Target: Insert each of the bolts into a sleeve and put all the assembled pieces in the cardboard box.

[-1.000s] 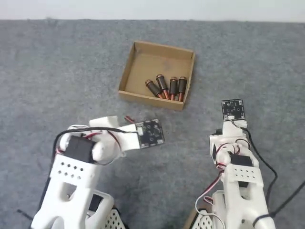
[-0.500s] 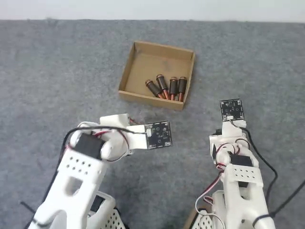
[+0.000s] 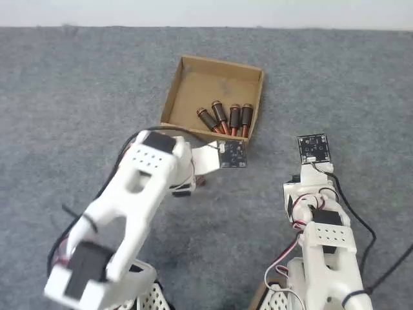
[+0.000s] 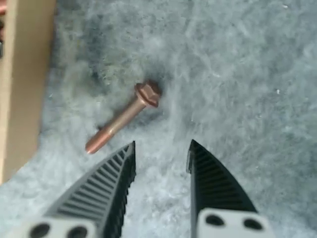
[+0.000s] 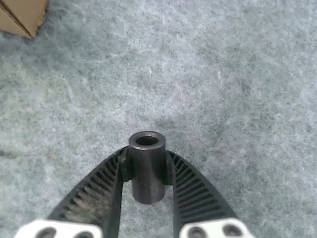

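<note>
Left arm (image 3: 145, 187): I see it stretched forward over the surface (image 3: 77, 97), with its wrist just short of the near wall of the cardboard box (image 3: 213, 77).
Left jaws: part open with nothing between them, hanging over the grey surface. The tips are near the bolt (image 4: 124, 118) but apart from it.
Bolt: copper-coloured and lying flat on the surface outside the box. Its hex head points away from the box wall (image 4: 22, 84) and its plain end angles toward that wall, close to it but not touching.
Right arm (image 3: 322, 226): on its own side of the surface, drawn back, well apart from the box.
Right jaws: pinching the sleeve (image 5: 147, 173), one ribbed jaw on each side of it.
Sleeve: a short dark tube held upright in my right wrist view, with its open end facing the camera. I cannot tell whether its lower end touches the surface. A corner of the box (image 5: 20, 12) shows farther off.
Box: brown, open on top and turned slightly askew, standing at the far middle of the surface.
Assembled pieces (image 3: 227, 119): four lie side by side inside the box, against its near wall toward the right corner, each a dark sleeve with a copper end showing.
Surface: grey and felt-like all over.
</note>
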